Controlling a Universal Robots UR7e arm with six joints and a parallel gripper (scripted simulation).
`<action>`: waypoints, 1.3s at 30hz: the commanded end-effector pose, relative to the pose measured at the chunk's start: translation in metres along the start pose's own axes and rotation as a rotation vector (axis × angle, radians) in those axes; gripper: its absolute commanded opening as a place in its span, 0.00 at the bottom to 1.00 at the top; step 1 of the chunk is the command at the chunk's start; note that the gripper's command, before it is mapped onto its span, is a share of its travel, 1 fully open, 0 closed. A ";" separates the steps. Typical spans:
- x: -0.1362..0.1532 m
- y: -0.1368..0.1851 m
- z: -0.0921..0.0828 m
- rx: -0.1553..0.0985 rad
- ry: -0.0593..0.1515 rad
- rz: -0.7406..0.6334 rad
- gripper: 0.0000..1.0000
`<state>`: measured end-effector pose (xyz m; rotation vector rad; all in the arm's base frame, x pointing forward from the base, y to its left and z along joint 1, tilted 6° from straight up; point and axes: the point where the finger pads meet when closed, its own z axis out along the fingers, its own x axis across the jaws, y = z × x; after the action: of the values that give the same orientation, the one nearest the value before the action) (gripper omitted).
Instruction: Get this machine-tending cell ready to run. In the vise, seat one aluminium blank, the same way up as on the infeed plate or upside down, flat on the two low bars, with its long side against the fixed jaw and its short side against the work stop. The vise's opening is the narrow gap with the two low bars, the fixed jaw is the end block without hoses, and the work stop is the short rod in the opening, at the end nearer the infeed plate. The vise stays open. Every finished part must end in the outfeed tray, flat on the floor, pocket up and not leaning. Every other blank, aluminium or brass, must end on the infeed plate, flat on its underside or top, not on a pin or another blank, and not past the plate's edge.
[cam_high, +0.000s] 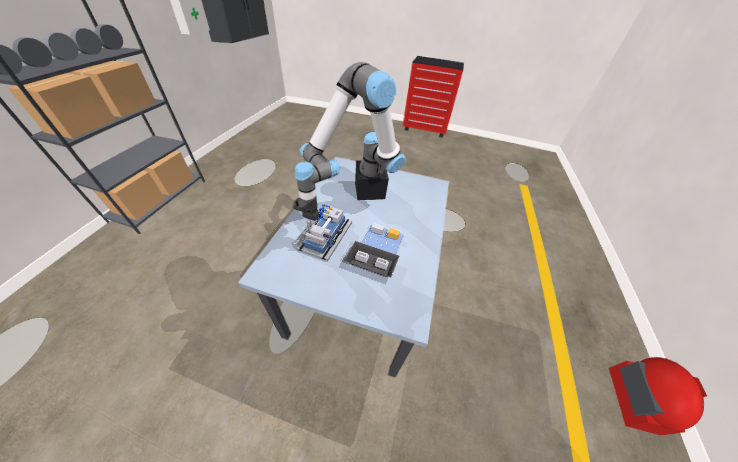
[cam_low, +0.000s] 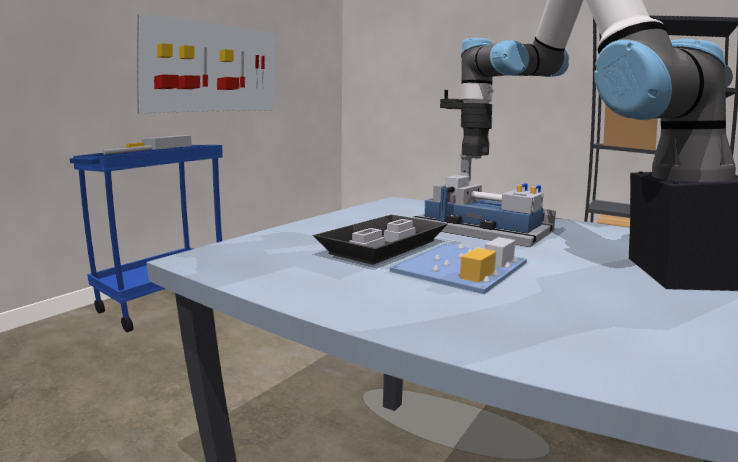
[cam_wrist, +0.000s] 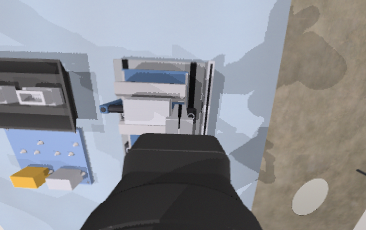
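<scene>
End effector (cam_low: 466, 163) fully closed, nothing between its fingers, pointing straight down over one end of the vise (cam_low: 484, 209). Its tips sit just above the grey block (cam_low: 456, 187) at that end; whether they touch it cannot be told.

Off to the side of the end effector on the worktop (cam_low: 348, 305): the black outfeed tray (cam_low: 340, 245) with two finished parts (cam_low: 367, 234) (cam_low: 400, 226) side by side, flat, pockets up.

Next to the tray, a bit farther from the end effector, is the blue infeed plate (cam_low: 419, 269). It carries a brass blank (cam_low: 477, 264) and an aluminium blank (cam_low: 501, 250), close together, both inside the plate's edge. Small pins (cam_low: 437, 257) show on the bare part of the plate.

In the wrist view, the vise is directly below the end effector body; the tray (cam_wrist: 67, 100) and plate (cam_wrist: 82, 150) lie to the left of it. The vise's opening is partly hidden, and whether a blank is in it cannot be told.
</scene>
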<state>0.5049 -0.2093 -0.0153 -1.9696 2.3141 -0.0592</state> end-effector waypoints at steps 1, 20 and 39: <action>0.012 0.000 -0.001 0.001 0.001 0.000 0.00; 0.040 0.000 -0.001 0.001 0.001 0.000 0.00; 0.040 0.000 -0.018 0.001 0.001 0.000 0.00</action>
<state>0.4977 -0.2485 -0.0059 -1.9694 2.3142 -0.0596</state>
